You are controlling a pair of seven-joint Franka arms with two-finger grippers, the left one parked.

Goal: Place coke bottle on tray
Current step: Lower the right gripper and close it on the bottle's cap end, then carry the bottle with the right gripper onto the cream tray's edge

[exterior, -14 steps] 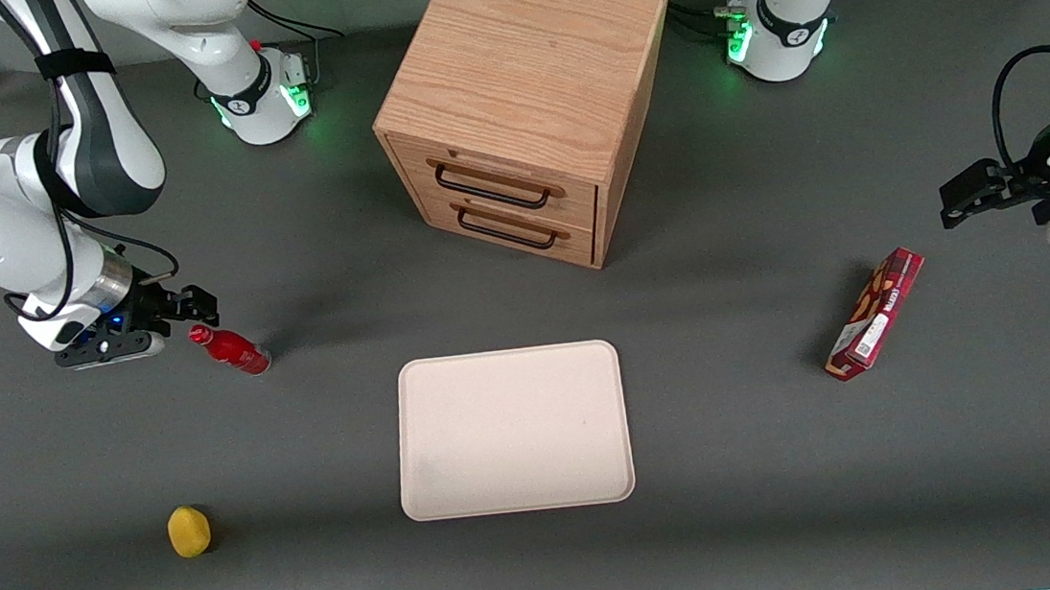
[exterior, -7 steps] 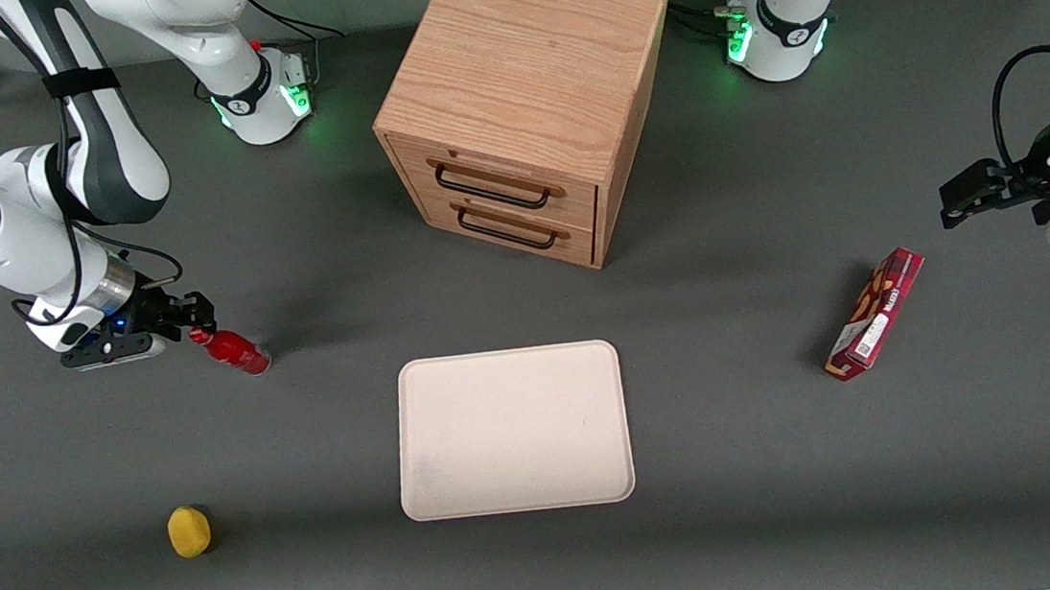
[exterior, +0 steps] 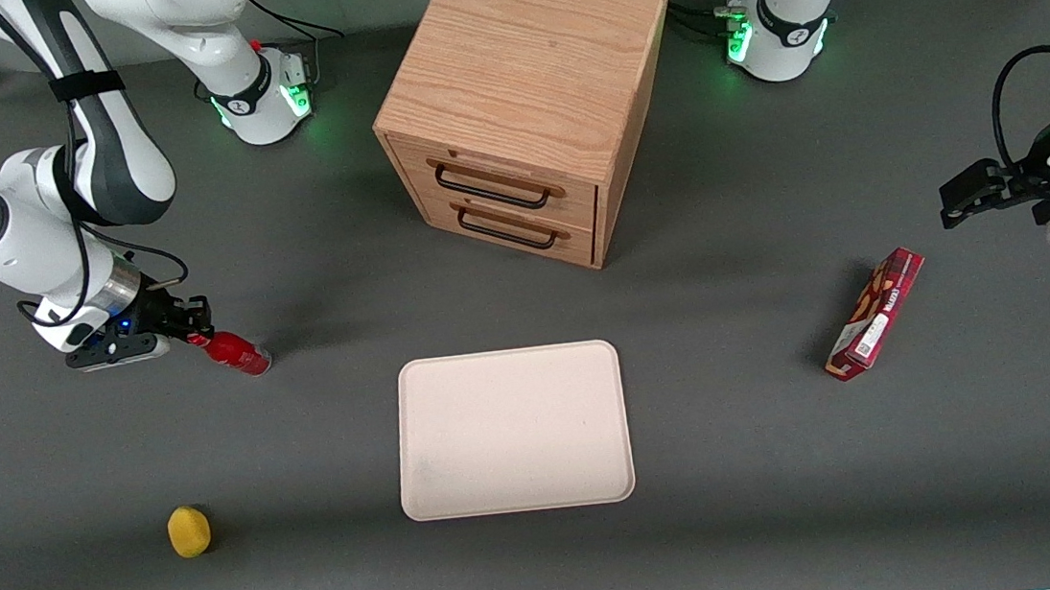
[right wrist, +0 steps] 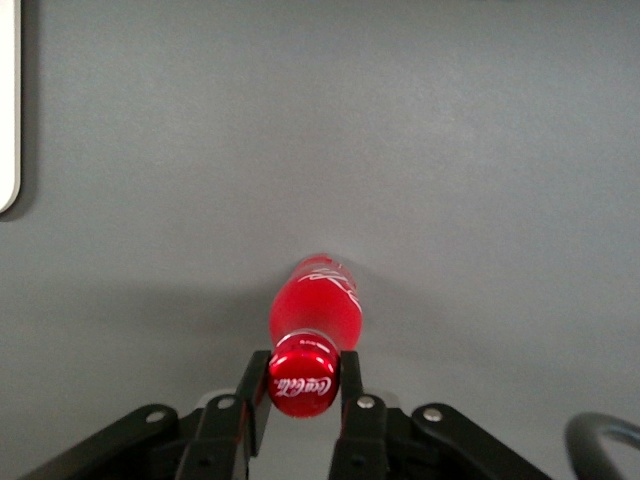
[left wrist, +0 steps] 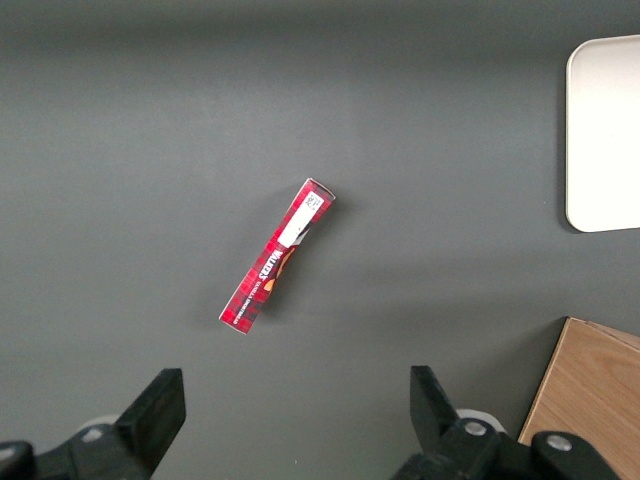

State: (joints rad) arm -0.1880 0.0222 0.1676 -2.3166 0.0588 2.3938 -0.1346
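Even overhead light, soft shadows beside the cabinet (exterior: 521, 107), gripper (right wrist: 300, 385) closed on glossy coke bottle (right wrist: 315, 305) with glare, frames sharp

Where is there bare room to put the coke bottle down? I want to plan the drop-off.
The tray is wholly bare, bordered by open table between the drawer cabinet and the front camera. It is crowded only at the gripper, shut on the coke bottle cap, toward the working arm's end, with the lemon nearer the camera.
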